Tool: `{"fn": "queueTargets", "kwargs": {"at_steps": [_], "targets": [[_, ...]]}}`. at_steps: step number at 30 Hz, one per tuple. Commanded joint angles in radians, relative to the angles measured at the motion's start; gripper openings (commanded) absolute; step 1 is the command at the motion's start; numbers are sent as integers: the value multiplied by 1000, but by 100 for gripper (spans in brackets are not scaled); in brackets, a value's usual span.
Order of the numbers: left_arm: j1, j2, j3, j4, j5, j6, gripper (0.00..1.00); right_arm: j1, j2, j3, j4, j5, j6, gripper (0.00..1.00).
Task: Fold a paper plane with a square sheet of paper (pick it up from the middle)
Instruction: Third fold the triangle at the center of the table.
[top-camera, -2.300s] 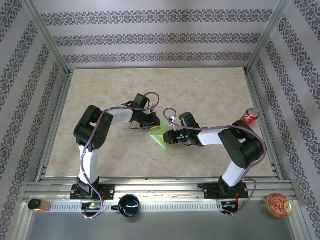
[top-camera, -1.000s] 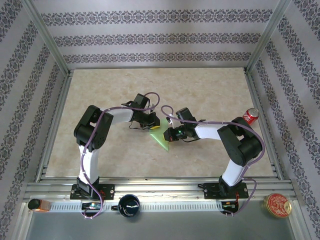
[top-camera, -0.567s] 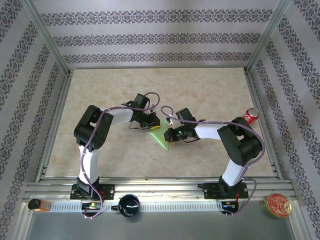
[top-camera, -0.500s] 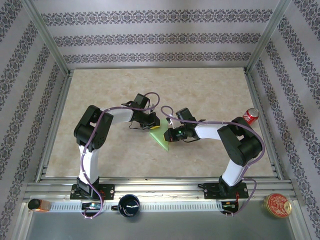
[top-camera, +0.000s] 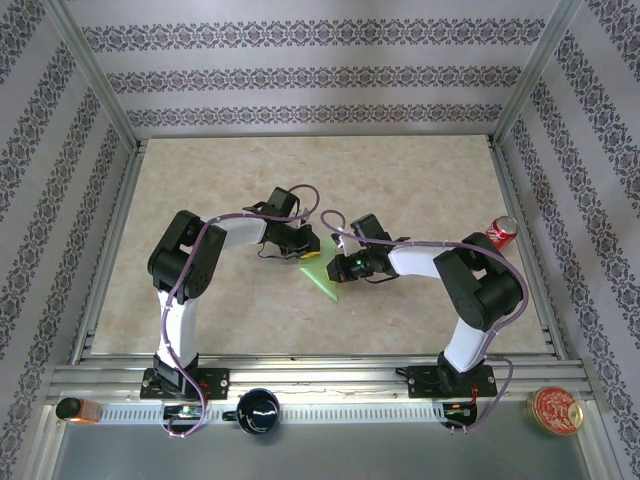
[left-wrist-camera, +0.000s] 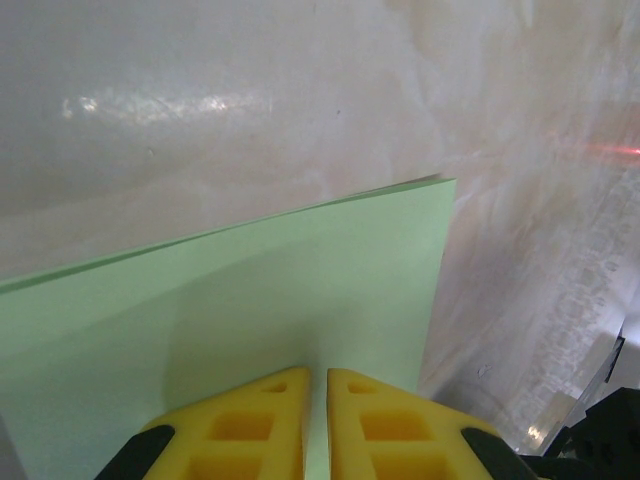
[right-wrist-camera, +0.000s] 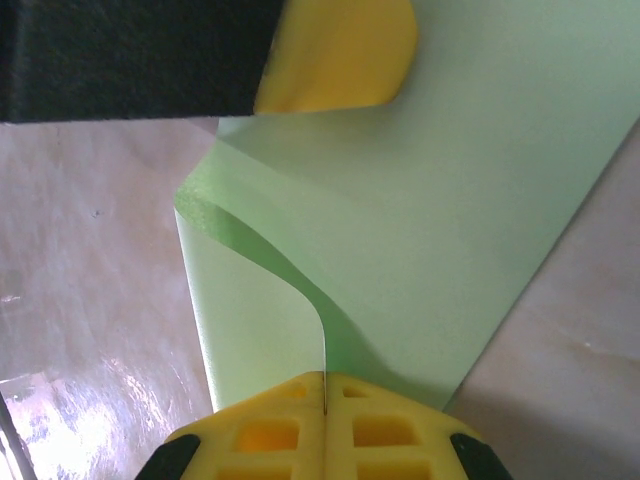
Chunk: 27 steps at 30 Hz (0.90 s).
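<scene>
The square sheet of paper (top-camera: 326, 277) lies mid-table as a light-green pointed shape, partly folded. My left gripper (top-camera: 309, 250) rests its yellow fingertips on the sheet's far end; in the left wrist view the paper (left-wrist-camera: 250, 290) lies flat under the left gripper (left-wrist-camera: 318, 375), whose jaws stand almost together with nothing between them. My right gripper (top-camera: 341, 268) is shut on a raised flap. In the right wrist view the paper (right-wrist-camera: 450, 200) curls up from a fold into the right gripper (right-wrist-camera: 325, 378), and a left fingertip (right-wrist-camera: 335, 50) touches the sheet's top.
A red can (top-camera: 501, 231) stands near the right rail. On the front ledge are a dark mug (top-camera: 258, 410), a round tin (top-camera: 555, 410) and a small amber object (top-camera: 70, 408). Metal frame posts border the marbled table (top-camera: 200, 180).
My right gripper has shifted and turned only slightly, with the flap still in it; in the last second it barely moved. The left arm has stayed put.
</scene>
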Motion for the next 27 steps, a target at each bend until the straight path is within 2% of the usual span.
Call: {"fn": "queueTargets", "kwargs": {"at_steps": [1,27], "targets": [[6,14,-7,-76,-40,4,14,-9,8,12,-22,8,-20,0],[6,-7,-3,-68,-34,2,15,-8,38,-12,-10,34,-10,0]]}}
